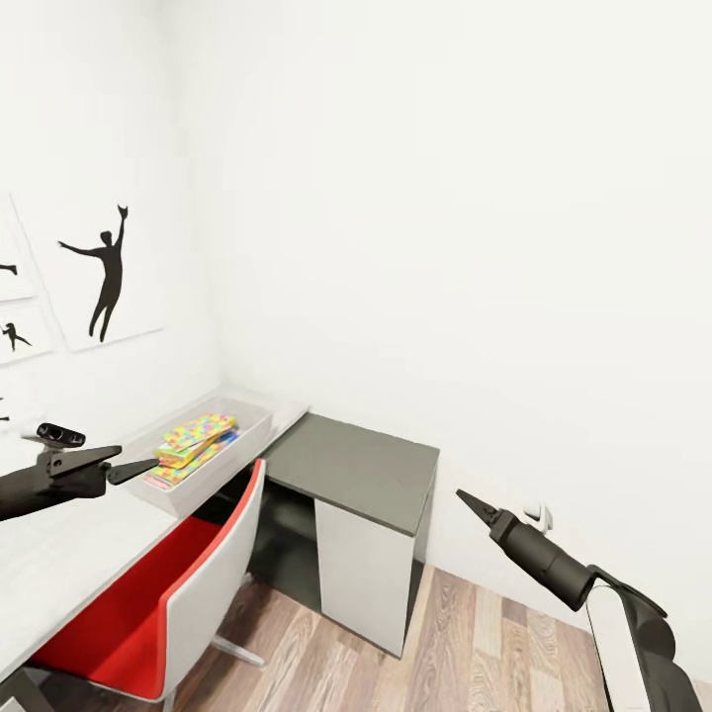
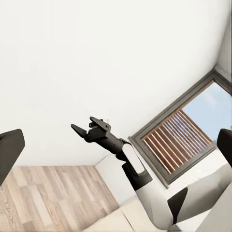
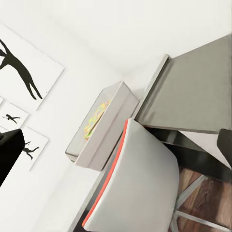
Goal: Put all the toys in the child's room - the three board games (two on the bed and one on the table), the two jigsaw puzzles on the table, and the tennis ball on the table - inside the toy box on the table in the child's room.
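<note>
The toy box [image 1: 252, 427], a shallow light grey tray, stands at the far end of the table [image 1: 59, 559] against the wall. Inside it lie a jigsaw puzzle [image 1: 198, 430] on top and flat colourful boxes [image 1: 183, 457] beneath; I cannot read which board games they are. The right wrist view has the toy box [image 3: 108, 133] with colour inside. The tennis ball is out of view. My left gripper [image 1: 138, 458] hovers open and empty just beside the tray's near end. My right gripper [image 1: 465, 496] hangs open and empty over the floor, also seen as the right gripper [image 2: 86, 124].
A lower dark grey cabinet [image 1: 356, 470] adjoins the table's end. A red and white chair [image 1: 168, 583] is pushed under the table. Silhouette pictures [image 1: 99, 277] hang on the left wall. Wood floor [image 1: 475, 643] lies on the right. A window [image 2: 179, 137] is to my right.
</note>
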{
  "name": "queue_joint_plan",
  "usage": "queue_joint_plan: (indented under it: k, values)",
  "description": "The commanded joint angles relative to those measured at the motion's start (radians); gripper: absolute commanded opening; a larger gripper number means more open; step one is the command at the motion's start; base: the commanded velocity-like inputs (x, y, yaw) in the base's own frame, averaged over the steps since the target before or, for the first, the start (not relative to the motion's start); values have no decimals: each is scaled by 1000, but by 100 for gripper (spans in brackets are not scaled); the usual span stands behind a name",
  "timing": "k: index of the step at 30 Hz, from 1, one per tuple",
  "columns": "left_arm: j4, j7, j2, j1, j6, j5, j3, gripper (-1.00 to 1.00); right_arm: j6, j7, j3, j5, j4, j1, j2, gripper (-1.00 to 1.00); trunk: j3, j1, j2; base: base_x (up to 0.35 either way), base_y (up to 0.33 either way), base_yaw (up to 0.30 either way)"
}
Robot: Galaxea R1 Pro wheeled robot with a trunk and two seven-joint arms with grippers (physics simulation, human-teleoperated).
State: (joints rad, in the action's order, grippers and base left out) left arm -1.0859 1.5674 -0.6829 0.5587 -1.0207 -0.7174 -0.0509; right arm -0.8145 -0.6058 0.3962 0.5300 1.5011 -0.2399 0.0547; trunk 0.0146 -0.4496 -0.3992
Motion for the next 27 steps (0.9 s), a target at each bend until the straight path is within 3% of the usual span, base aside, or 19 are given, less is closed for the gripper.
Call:
queue_joint_plan:
  k: [1,18,27]
  values:
    - [0,3,-1,0,-11,0,0,100,-6,-3,3,0,0,-1,1,100,0,0,-1,0,0,-281]
    - [1,3,-16,0,-10,0,0,100,-5,-4,7,-2,-1,-1,1,100,10,0,-1,-8,0,-281]
    - [1,3,-17,0,-10,-1,0,100,-4,-4,8,-5,-2,-1,0,100,15,0,-1,-219,60,-281]
